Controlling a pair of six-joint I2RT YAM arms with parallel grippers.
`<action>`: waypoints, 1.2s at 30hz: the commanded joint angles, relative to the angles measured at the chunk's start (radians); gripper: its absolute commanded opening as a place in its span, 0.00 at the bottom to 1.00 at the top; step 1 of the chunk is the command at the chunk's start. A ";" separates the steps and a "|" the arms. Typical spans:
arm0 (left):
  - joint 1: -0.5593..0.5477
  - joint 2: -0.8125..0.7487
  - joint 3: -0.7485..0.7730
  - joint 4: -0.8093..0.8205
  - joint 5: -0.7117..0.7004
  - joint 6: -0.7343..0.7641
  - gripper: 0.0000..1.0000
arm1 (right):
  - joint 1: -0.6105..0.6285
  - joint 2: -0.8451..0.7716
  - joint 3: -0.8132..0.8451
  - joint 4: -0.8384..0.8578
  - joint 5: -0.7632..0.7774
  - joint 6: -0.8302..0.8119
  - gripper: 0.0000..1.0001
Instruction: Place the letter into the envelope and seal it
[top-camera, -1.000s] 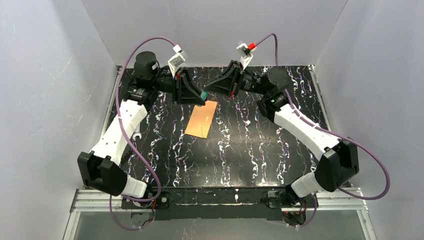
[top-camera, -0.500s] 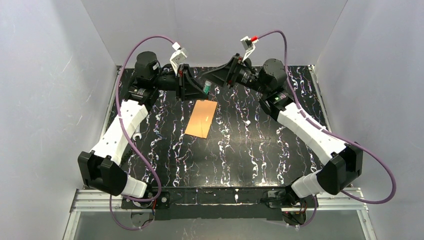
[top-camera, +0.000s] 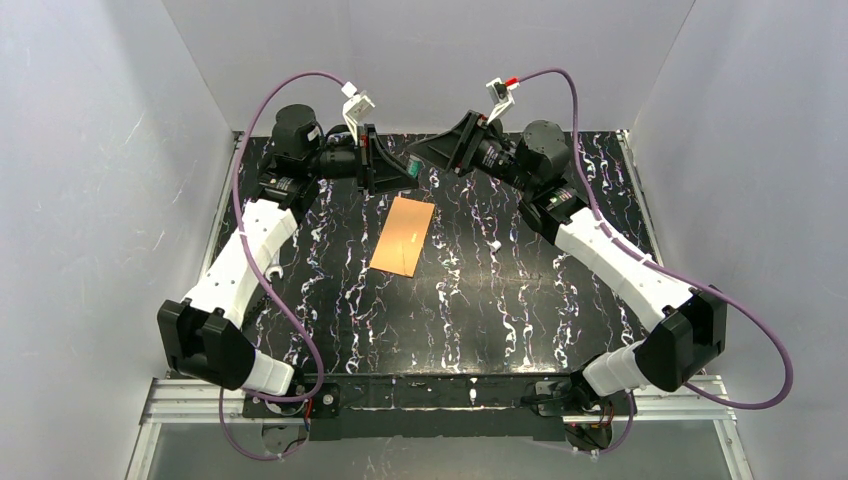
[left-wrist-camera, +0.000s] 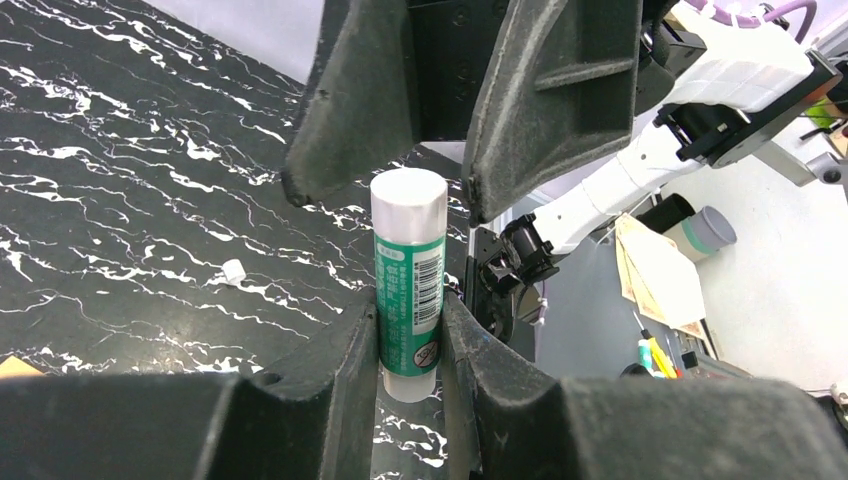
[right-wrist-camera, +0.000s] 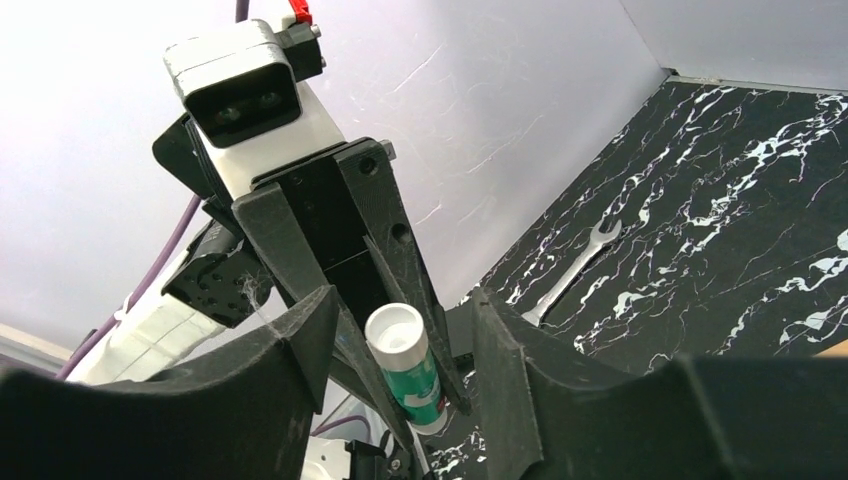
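Orange-brown, the envelope (top-camera: 403, 236) lies flat on the black marbled table (top-camera: 480, 300), just toward 12 o'clock of its middle. At the envelope's 12 o'clock the left gripper (left-wrist-camera: 410, 350) pinches a green-and-white glue stick (left-wrist-camera: 408, 280) in narrow jaws. The right gripper (right-wrist-camera: 400, 325) holds its jaws wide on either side of the stick's white end, apart from it.

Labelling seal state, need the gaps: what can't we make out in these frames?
The letter: in no view; whether it's inside the envelope can't be told.
Sealed or not: top view, too small to tell.
Glue stick label: both wrist views, print too small to read.
White speck: top view, too small to identify.
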 joint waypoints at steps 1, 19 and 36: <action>0.000 -0.006 -0.011 0.011 -0.012 -0.035 0.00 | 0.002 -0.004 0.036 0.002 -0.008 -0.027 0.57; 0.002 0.023 0.020 0.014 -0.025 -0.085 0.04 | 0.004 0.054 0.130 -0.135 -0.038 -0.104 0.38; 0.031 0.040 -0.001 0.022 -0.050 -0.192 0.44 | 0.004 0.109 0.163 -0.104 -0.237 -0.157 0.01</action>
